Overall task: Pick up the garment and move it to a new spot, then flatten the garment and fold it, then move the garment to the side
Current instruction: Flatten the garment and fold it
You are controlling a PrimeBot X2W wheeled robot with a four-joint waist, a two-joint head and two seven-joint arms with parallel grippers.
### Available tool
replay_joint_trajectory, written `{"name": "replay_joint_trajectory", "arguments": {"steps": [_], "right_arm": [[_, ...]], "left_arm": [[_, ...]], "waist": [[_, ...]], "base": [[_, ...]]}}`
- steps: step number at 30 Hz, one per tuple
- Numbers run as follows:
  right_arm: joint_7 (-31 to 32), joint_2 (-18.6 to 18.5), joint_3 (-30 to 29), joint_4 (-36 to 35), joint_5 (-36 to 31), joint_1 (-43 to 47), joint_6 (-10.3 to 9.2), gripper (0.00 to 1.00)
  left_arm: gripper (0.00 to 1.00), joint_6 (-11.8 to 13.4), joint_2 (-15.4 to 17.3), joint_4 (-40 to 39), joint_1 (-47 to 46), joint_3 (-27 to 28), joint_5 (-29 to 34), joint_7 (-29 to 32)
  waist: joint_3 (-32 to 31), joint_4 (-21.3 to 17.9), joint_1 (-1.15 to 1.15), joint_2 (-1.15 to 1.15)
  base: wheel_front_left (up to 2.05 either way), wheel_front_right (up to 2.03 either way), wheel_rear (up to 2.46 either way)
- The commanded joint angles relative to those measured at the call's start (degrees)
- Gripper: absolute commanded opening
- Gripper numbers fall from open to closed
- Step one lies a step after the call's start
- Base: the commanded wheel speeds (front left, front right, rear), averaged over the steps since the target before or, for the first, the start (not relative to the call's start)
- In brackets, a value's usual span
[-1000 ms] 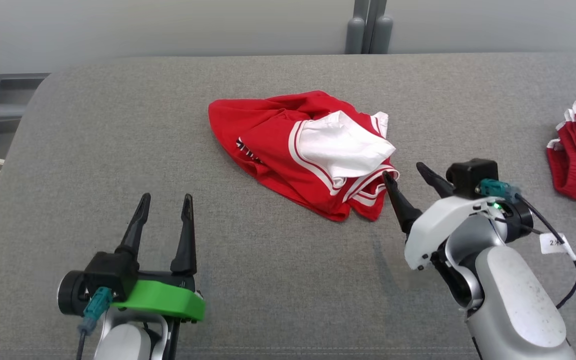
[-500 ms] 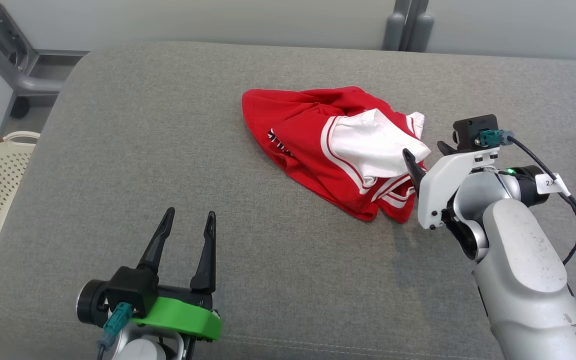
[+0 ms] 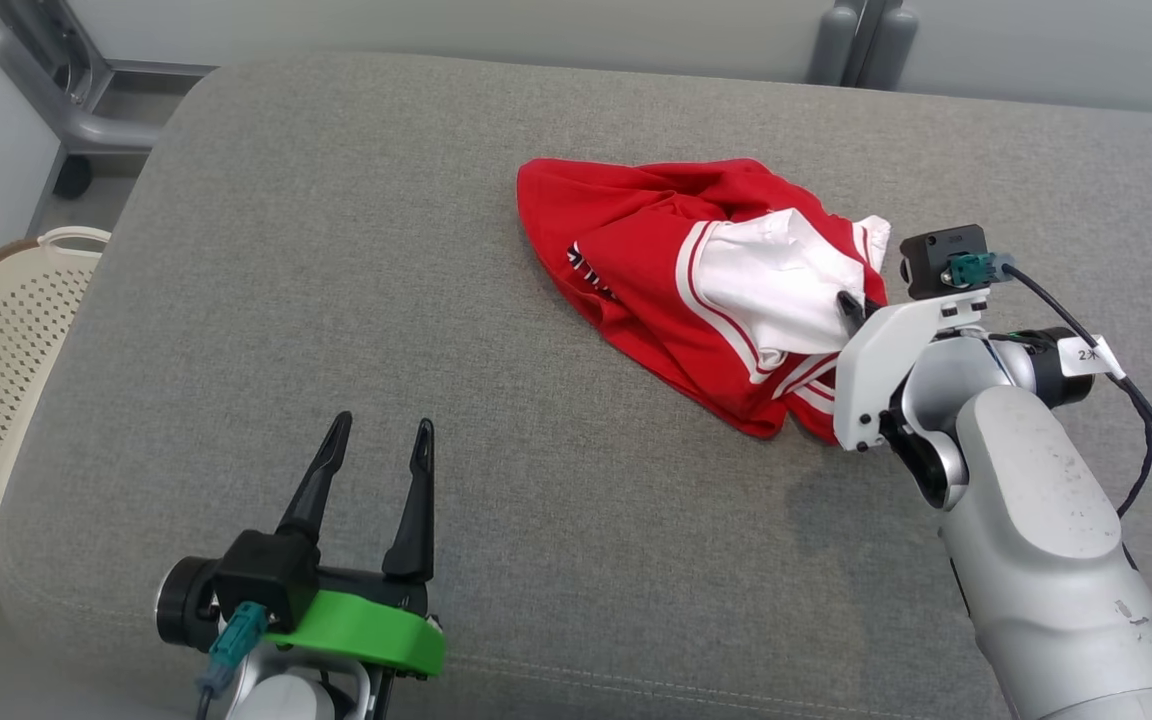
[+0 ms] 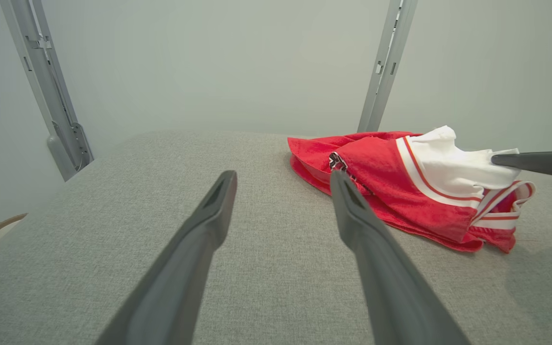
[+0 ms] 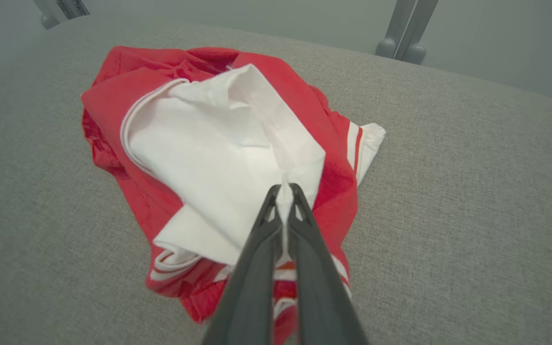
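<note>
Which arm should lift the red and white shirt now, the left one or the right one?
Right. The right pincer is shut on a white fold of the garment, ready to lift. The left pincer is open, well apart from it.

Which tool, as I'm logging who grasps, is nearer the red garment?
Right. The right tool pinches a white fold of the garment; the left tool is open, apart from it.

a "2" on the white cable tag; dark lettering on the garment unreadable
</note>
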Motion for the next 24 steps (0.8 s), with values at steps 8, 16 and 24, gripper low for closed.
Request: {"name": "replay_joint_trajectory", "arguments": {"steps": [8,16,24], "right_arm": [[-3.5,-0.2,-4.8,-5.4,-1.4,-2.0,-0.02,0.00],[-0.7,-0.8,-16.0,-14.6,-10.8,-0.5,-0.01,0.00],[0.8,-4.2,-23.3,-18.2,-16.9,1.3,-0.01,0.00]], "left_arm": [[1.00,-0.3,-0.4,0.5,-0.6,1.2,0.7,0.0],[1.00,-0.8,-0.5,1.0,0.4,0.9,0.9,0.0],[1.00,-1.2,-0.7,1.2,0.8,0.7,1.0,0.0]], "waist": [[-0.5,-2.1,0.00,0.00],[-1.3,-3.8,0.00,0.00],[-1.7,-4.0,0.00,0.00]], "base": [[0.00,0.00,0.00],[0.00,0.00,0.00],[0.00,0.00,0.00]]}}
